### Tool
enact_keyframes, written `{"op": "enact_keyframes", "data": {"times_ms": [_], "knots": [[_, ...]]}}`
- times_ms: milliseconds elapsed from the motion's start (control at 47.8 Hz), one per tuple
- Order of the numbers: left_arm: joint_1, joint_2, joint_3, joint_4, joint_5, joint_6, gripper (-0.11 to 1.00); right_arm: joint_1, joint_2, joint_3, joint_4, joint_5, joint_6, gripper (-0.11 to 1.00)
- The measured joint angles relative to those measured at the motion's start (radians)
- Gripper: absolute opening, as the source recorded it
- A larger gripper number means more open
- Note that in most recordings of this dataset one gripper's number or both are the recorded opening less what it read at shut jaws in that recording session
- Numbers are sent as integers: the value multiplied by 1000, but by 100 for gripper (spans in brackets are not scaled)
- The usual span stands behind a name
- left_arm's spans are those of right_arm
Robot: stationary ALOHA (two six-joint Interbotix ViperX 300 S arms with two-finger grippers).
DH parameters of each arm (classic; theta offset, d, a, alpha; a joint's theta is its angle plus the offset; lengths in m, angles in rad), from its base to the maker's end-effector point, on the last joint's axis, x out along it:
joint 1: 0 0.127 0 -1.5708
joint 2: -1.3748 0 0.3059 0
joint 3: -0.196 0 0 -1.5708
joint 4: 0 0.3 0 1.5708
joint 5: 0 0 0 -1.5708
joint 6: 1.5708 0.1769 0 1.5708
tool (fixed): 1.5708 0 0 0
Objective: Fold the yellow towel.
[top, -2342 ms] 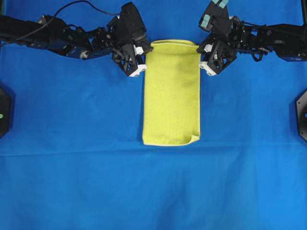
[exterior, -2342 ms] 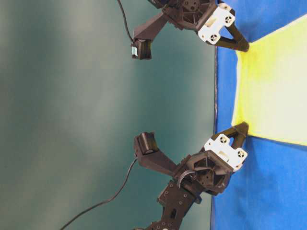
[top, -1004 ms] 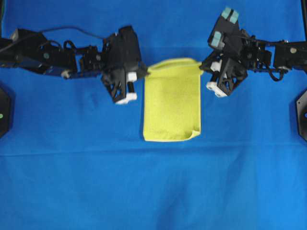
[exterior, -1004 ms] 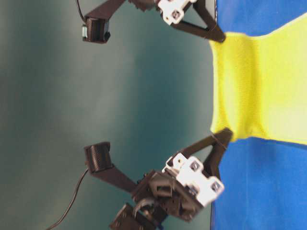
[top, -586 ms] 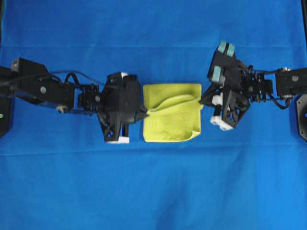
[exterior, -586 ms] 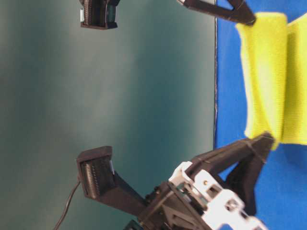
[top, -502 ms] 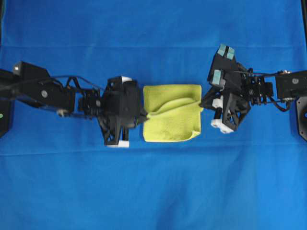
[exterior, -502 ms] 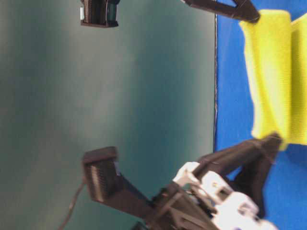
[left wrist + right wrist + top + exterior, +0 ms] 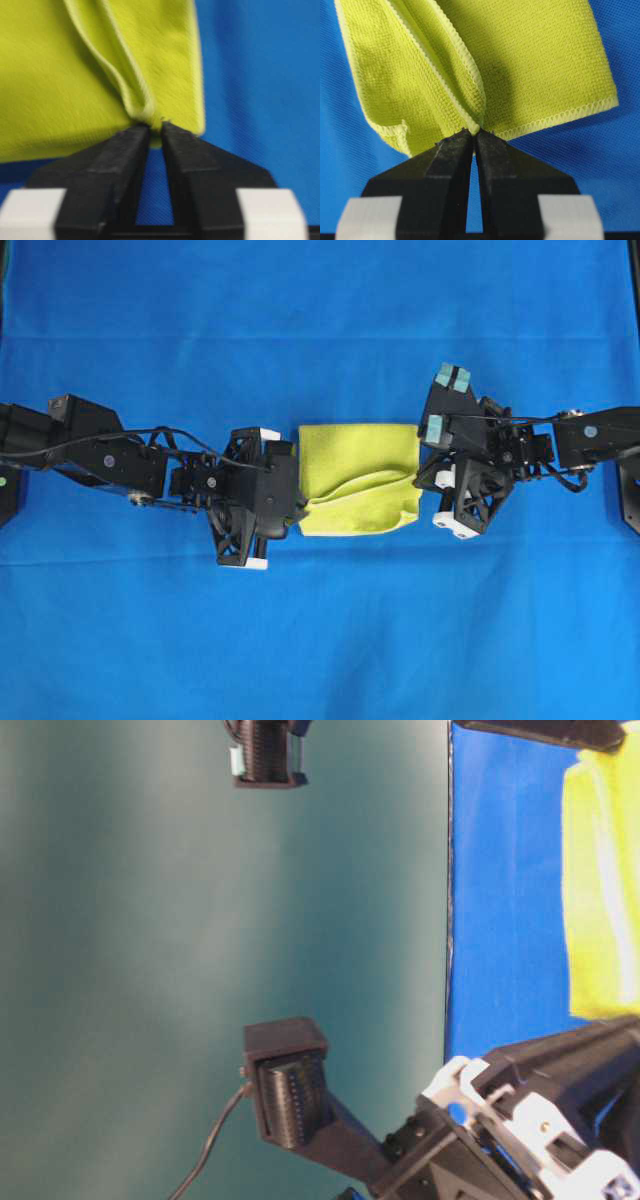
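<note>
- While the right gripper [image 9: 472, 135] is pinching a hemmed corner of the yellow towel [image 9: 520, 65] between closed jaws, the left gripper [image 9: 154, 131] is showing a narrow gap at its tips, the hem sitting right at them; whether it is gripping cannot be told.
- Farther out, overhead, the towel [image 9: 358, 478] is lying between both grippers on the blue cloth [image 9: 320, 640], doubled over into a near-square.
- Judging by this, the second fold is nearly finishing: the carried edge is lying slanted, short of the far edge, so releasing and flattening are remaining.
</note>
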Motion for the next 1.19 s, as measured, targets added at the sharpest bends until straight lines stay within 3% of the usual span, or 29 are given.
{"op": "enact_keyframes", "data": {"times_ms": [63,209,335,397,627,899,1192], "knots": [[2,2,0,0,-3,3,32,-2,3,-2,0,-2,0,4],[9,2,0,0,-3,2,48,2,5,-5,0,-12,2,9],[9,2,-6,0,-5,2,46,15,11,-12,0,-20,2,48],[9,3,-8,0,-5,2,46,26,12,-15,0,-21,2,61],[8,-20,-8,0,20,3,46,75,-8,-34,-2,8,2,56],[-18,-213,35,0,91,14,46,123,-175,-58,-3,143,0,55],[-26,-503,152,0,97,14,46,120,-480,-14,-107,212,-3,55]]}}
